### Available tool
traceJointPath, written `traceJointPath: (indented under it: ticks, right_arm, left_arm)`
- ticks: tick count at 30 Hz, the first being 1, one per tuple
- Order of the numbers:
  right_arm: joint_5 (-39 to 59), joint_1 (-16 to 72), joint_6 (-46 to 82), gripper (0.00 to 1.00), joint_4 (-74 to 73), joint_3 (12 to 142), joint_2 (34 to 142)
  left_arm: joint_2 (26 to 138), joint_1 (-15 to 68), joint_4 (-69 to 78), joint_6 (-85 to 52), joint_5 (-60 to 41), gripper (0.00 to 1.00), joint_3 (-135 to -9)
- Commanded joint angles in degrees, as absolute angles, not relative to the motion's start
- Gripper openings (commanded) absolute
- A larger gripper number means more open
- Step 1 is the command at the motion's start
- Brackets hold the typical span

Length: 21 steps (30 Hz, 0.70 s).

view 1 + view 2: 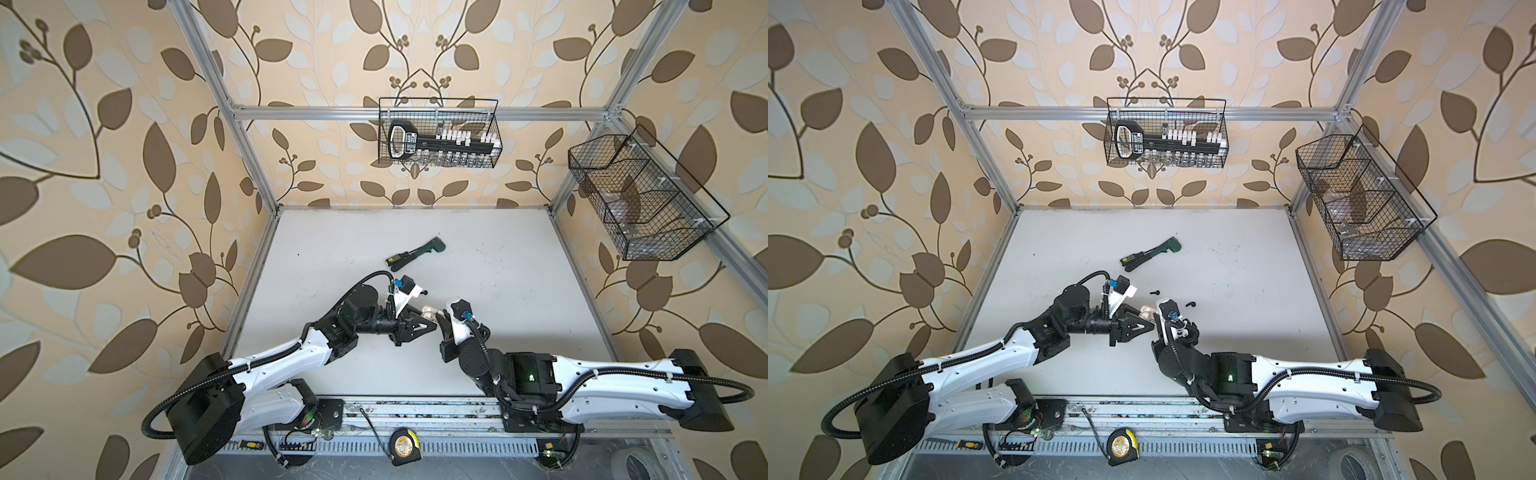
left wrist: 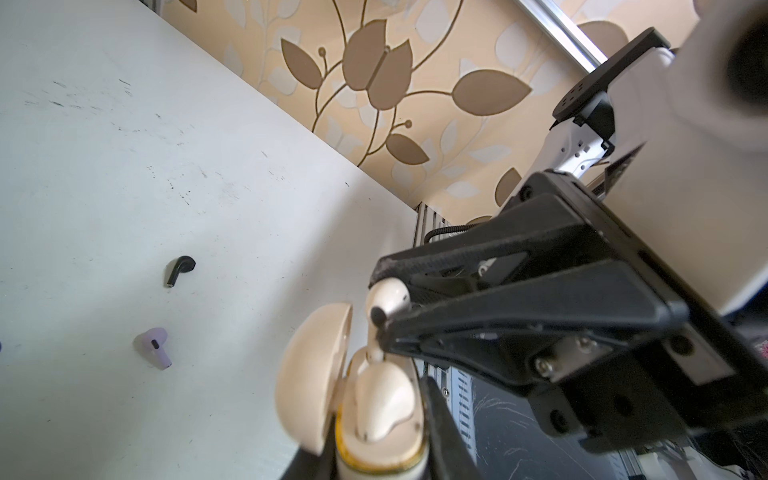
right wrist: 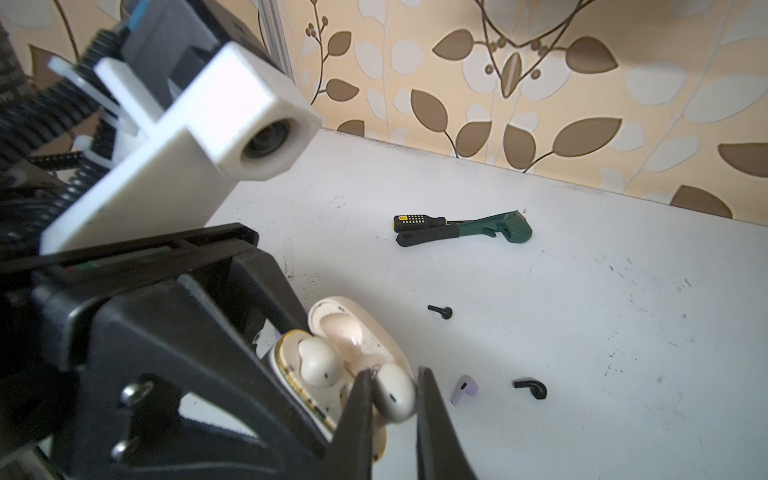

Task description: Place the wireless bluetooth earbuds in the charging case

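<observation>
**Seating the second cream earbud**

Midway through, on the cream pair. Clamped in the left gripper (image 1: 433,327): the cream charging case (image 2: 309,374), lid open, near the middle of the table (image 1: 519,257); resting or lifted, cannot tell. Seated in one socket already: a cream earbud (image 3: 318,361). Pinched tight in the right gripper (image 3: 393,376): the second cream earbud (image 3: 395,397), head up, stem at the mouth of the free socket; touching or partly in, cannot tell.

Next, by the look of it: line stem with socket, push straight down until flush, then let go. Needs the case held steady; likely to jam if tilted.

Loose on the table, seen from above: one black earbud (image 1: 1154,292) at 12 o'clock from the case, a second black earbud (image 1: 1190,304) at 3 o'clock, a lilac earbud (image 3: 464,388) near the latter. Farther out at 12 o'clock: screwdriver (image 3: 417,221) and green wrench (image 3: 498,226), no part of this.
</observation>
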State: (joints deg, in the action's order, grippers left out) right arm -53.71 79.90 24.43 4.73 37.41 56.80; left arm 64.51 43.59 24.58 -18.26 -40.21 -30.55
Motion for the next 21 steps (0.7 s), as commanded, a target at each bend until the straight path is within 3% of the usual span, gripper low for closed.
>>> traceJointPath:
  ticks: [1,16,21]
  right_arm:
    - [-49.9,80.9,21.8,0.14,7.3,38.1,56.2]
    - [-47.1,82.6,21.2,0.18,3.9,37.6,58.0]
    - [-46.7,82.8,22.3,0.25,2.7,37.0,57.2]
  left_arm:
    - [61.8,44.3,27.9,-14.5,-42.2,0.00,-30.5]
    - [58.6,45.1,32.4,-12.0,-42.7,0.00,-26.9]
    - [56.2,45.1,35.0,-12.3,-42.1,0.00,-24.9]
